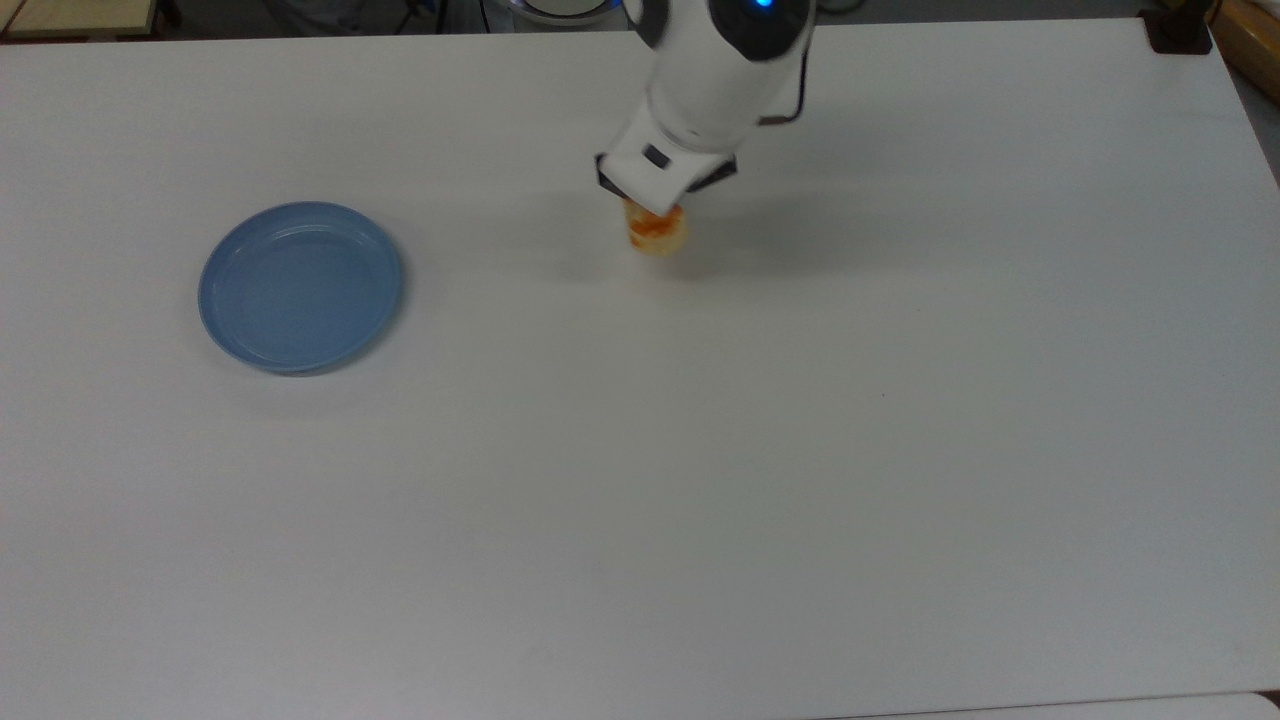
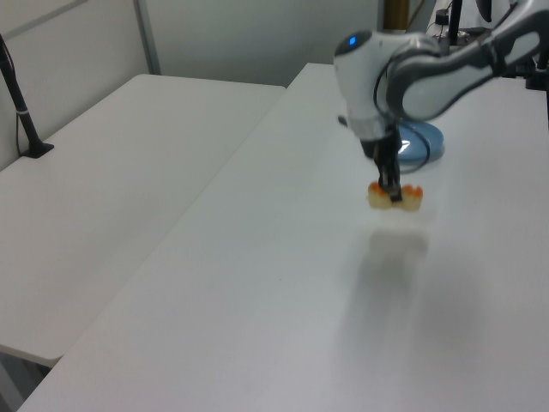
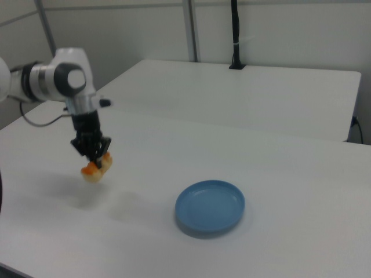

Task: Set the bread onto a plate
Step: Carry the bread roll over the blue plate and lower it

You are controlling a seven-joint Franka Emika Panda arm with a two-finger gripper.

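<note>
Bread (image 2: 395, 197) hangs pinched in tool (image 2: 392, 190), middle hidden.

tool (image 2: 392, 194) pointing down, fingers clamped

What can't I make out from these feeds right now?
- Top view: the wrist covers most of the bread and the gripper, so the jaws' contact is hidden.
- Left view: the arm hides part of the plate.
- Left and right views: motion blur smears the bread's glaze.
</note>
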